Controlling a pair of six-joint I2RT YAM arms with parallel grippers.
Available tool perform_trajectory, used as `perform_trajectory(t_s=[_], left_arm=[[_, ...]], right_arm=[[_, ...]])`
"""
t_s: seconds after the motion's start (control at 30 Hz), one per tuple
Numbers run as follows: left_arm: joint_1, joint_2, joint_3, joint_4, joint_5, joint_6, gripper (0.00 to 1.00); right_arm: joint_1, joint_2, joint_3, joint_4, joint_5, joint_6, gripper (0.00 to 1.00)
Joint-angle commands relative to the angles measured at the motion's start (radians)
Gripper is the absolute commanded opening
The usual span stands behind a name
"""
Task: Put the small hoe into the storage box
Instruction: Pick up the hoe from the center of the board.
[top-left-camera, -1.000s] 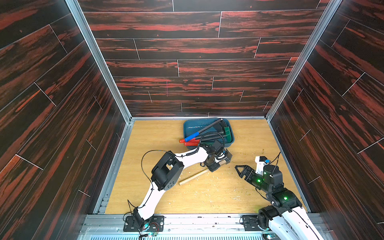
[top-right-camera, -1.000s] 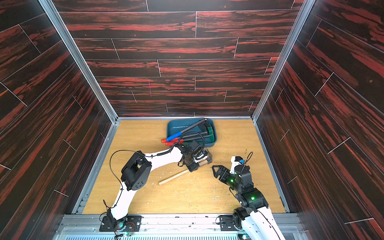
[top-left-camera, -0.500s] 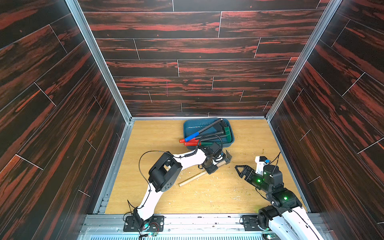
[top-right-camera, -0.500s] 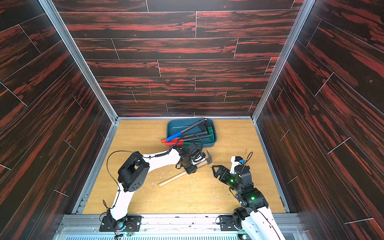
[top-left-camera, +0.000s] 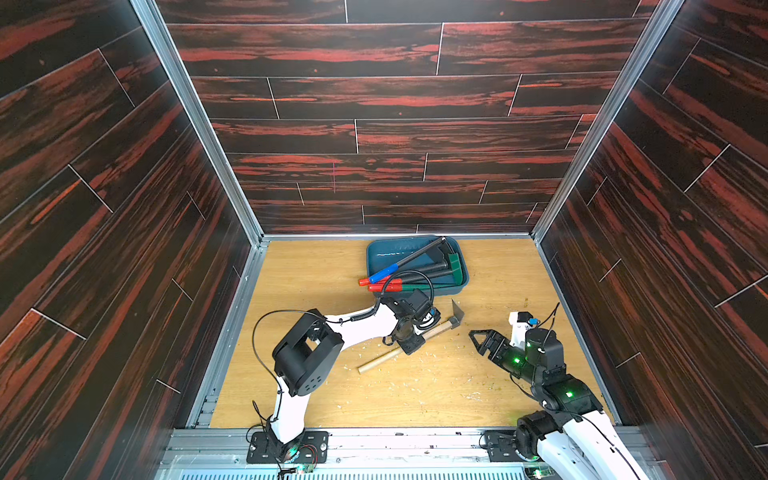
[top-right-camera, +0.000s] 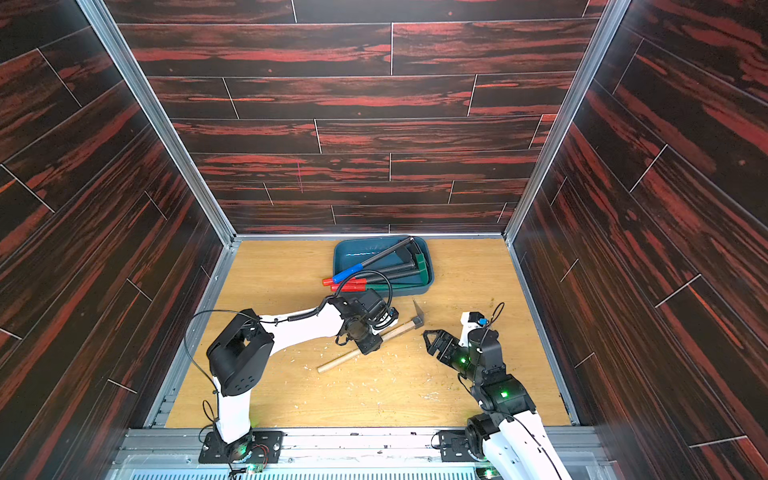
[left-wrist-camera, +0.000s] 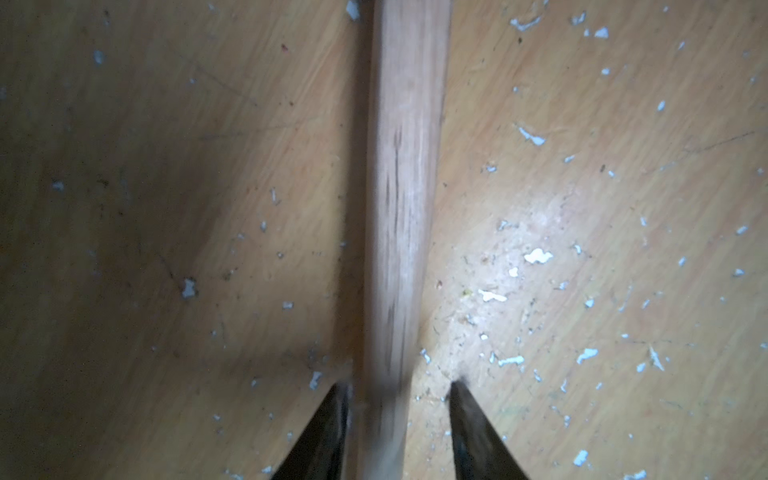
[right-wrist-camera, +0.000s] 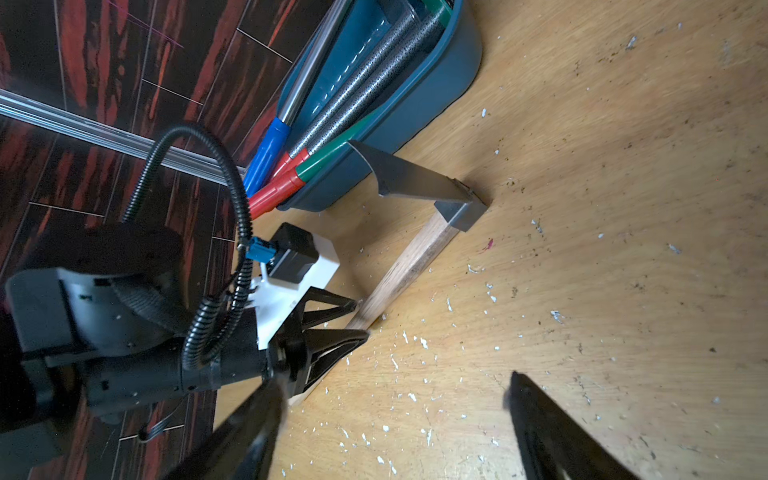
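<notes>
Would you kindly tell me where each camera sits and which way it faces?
Top views: high at the front, looking down on the storage box and small hoe; left arm and right arm show.
Left wrist: pointing down along the hoe's wooden handle; left tool tips show.
Right wrist: low, facing the hoe's blade, the box and the left arm; right tool tips show.
Shared: every view shows the hoe's handle.

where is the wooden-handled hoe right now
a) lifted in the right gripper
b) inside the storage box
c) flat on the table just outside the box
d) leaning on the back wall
c: the wooden-handled hoe lies on the table just outside the storage box, with the left gripper open astride its handle.
</notes>
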Motion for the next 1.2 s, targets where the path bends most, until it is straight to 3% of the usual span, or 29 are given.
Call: perform_trajectory(t_s=[0.0, 0.63, 1.07, 1.17], left_arm=[[0.005, -0.057, -0.040, 0.023, -0.014, -0.019, 0.44], [0.010, 0.003, -0.043, 0.033, -0.001, -0.026, 0.39], [0.011, 0.024, -0.028, 0.011, -0.004, -0.020, 0.24], [0.010, 0.028, -0.020, 0.005, -0.011, -0.017, 0.17]], right_arm=[[-0.003, 0.005, -0.002, 0.010, -0.009, -0.004, 0.87], [-0.004, 0.023, -0.002, 0.019, -0.015, -0.002, 0.87], [-0.003, 0.018, -0.006, 0.019, -0.015, 0.002, 0.87], [-0.003, 0.017, -0.007, 0.018, -0.014, 0.002, 0.87]])
